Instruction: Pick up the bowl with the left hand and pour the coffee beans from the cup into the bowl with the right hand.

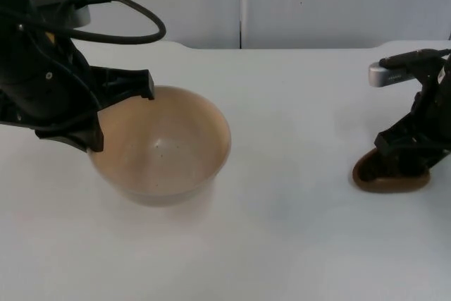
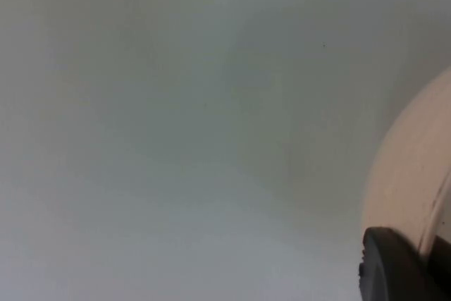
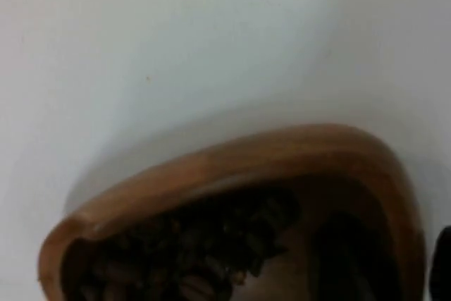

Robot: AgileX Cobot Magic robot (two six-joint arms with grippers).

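Left gripper has the bowl by its rim on the left side of the table: one finger sits at the rim's back, the other comes down over the near-left wall, so the fingers are closed onto the rim. Bowl is tan, empty inside apart from a couple of tiny specks, and sits left of the table's middle. Can't really tell from the top view whether it's lifted or resting.

Over by the right edge, the right gripper is down on the cup, a low brown wooden thing. Arm covers most of it, so how wide those fingers stand is anyone's guess from up here. Cup and bowl are well apart.

Left wrist view: pale curve of the bowl's outer wall with a black fingertip pressed against it, plain white table behind.

Right wrist view: cup's wooden rim seen up close, dark coffee beans piled inside, white table beyond. Something dark reaches inside the cup on one side, which looks like a finger, but I can't say if it's gripping.
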